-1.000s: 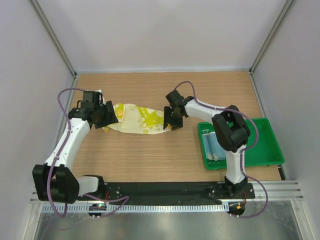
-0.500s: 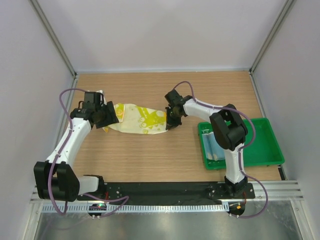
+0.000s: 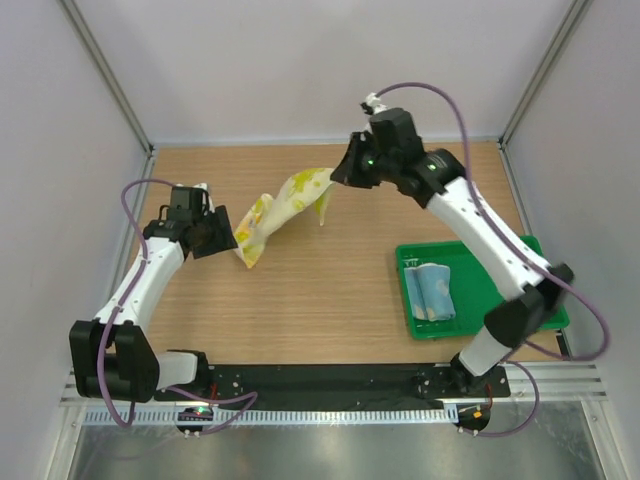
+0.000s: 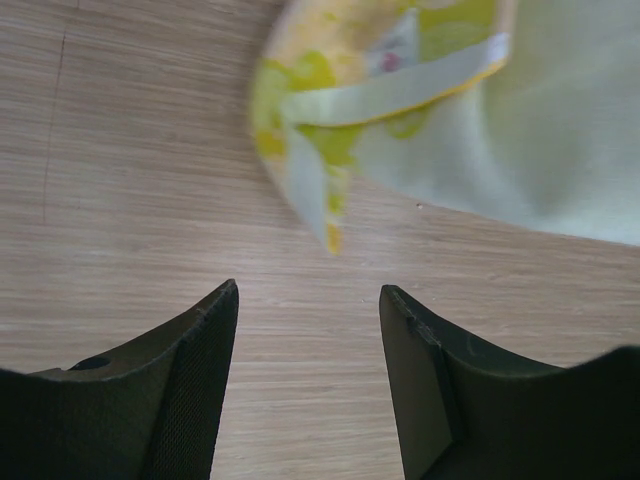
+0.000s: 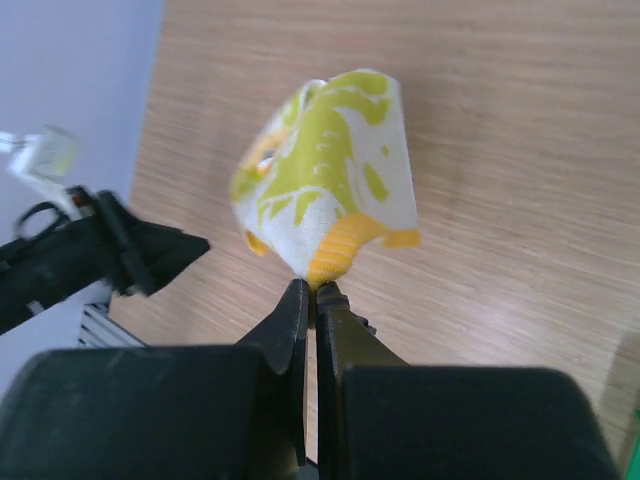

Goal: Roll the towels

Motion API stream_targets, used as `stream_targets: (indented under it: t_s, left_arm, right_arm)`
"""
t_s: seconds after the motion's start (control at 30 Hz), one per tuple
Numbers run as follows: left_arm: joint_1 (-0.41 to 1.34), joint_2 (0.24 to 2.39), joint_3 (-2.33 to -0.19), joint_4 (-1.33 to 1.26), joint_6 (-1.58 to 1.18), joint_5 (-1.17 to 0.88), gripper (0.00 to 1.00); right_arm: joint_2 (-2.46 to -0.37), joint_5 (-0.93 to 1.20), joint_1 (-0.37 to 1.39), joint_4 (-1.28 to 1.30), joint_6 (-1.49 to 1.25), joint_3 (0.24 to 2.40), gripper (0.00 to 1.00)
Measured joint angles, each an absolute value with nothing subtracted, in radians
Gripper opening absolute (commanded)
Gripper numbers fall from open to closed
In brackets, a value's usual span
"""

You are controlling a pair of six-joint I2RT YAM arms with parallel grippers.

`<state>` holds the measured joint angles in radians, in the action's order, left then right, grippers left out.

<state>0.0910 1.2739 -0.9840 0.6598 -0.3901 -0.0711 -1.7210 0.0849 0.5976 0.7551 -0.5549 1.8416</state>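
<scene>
Two towels show. The blue towel [image 3: 433, 290] lies bundled at the left end of the green tray [image 3: 478, 305], on the right of the table [image 3: 330, 300]. The yellow towel [image 3: 285, 205] hangs slantwise left of centre, well apart from the tray. The right arm stretches over the tray toward the back wall. The right gripper [image 5: 312, 290], raised above the wood, is pinched tight on the yellow towel's upper corner. The towel's lower end reaches down just beside the left gripper [image 4: 308, 300]. The left gripper sits low on a bent arm, with its fingers spread and only bare wood between them.
</scene>
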Motion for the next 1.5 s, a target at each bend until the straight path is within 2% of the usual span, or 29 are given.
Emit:
stream_targets:
  t_s: [0.1,0.2,0.4,0.67,0.9,1.13,1.5]
  left_arm:
    - [0.091,1.274,-0.984,0.652,-0.389,-0.072,0.59]
    - [0.091,1.274,-0.983,0.646,-0.391,-0.074,0.59]
    - [0.102,1.289,-0.99,0.636,-0.408,-0.117,0.59]
    - [0.253,1.458,-1.091,0.628,-0.416,-0.1,0.57]
    - [0.337,1.498,-1.04,0.635,-0.453,0.026,0.56]
    - [0.37,1.507,-0.984,0.64,-0.499,0.101,0.54]
    - [0.371,1.64,-0.965,0.609,-0.527,0.121,0.5]
  right_arm:
    - [-1.542,0.052,0.591,0.73,-0.551,1.71,0.01]
    - [-1.475,0.046,0.587,0.677,-0.553,1.505,0.01]
    - [-1.7,0.047,0.597,0.697,-0.555,1.21,0.01]
    - [-1.66,0.027,0.601,0.744,-0.538,1.279,0.01]
    - [-1.634,0.018,0.601,0.741,-0.525,1.287,0.01]
    - [-1.634,0.017,0.601,0.741,-0.524,1.271,0.01]
    - [-1.634,0.014,0.601,0.745,-0.503,1.266,0.01]
